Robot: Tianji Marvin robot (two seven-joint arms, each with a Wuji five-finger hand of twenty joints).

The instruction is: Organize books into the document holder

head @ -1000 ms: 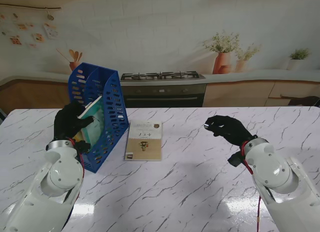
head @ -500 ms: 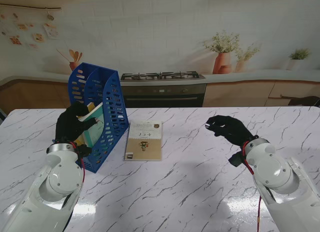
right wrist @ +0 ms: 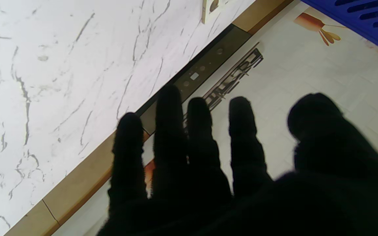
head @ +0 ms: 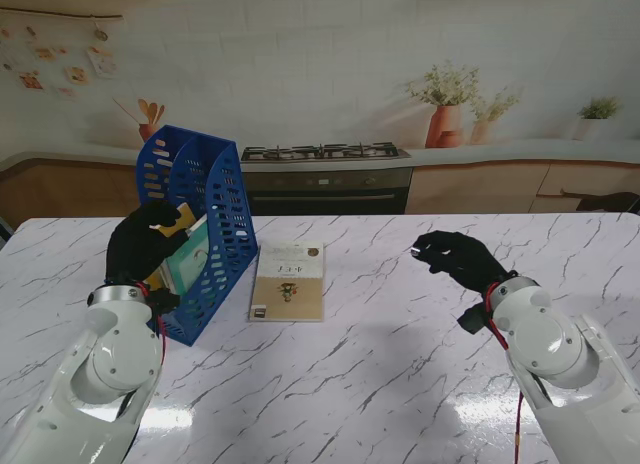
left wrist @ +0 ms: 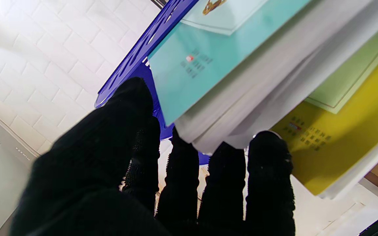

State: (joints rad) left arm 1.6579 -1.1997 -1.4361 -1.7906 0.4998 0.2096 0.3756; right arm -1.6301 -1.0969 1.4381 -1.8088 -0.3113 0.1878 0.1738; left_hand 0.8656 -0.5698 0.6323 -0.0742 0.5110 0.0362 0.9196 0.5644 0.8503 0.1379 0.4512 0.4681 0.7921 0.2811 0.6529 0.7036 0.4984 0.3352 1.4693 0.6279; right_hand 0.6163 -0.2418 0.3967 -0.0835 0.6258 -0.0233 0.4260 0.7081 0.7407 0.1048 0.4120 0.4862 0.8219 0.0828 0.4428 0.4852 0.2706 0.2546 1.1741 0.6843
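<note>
On the left of the bench [head: 400, 384], the blue holder [head: 205, 234] stands with its open side toward the near left and its perforated wall toward the middle. Two books sit inside it: a teal book [head: 190, 252] leaning against the right wall and a yellow book [head: 178, 222] beside it. The left robot hand [head: 143, 246] is at the holder's open mouth, fingers curled against the books' near edges. From the left wrist view the fingertips [left wrist: 264, 147] press on the white page edges between the teal book [left wrist: 202, 65] and the yellow book [left wrist: 349, 131], while the thumb lies along the holder's blue rim [left wrist: 136, 62]; whether the hand actually pinches a book or only pushes on it I cannot tell.

Just right of the holder, a cream book [head: 288, 281] lies flat on the bench, its left edge close to the holder's base but apart from it.

Well to the right, the right robot hand [head: 452, 256] hovers above the bench, holding nothing, fingers loosely spread and pointing left toward the cream book. The right wrist view shows its four fingers [right wrist: 171, 131] side by side with small gaps and the thumb set apart.

Between the cream book and the right robot hand the marble is open, as is the whole near strip between the two arms.
</note>
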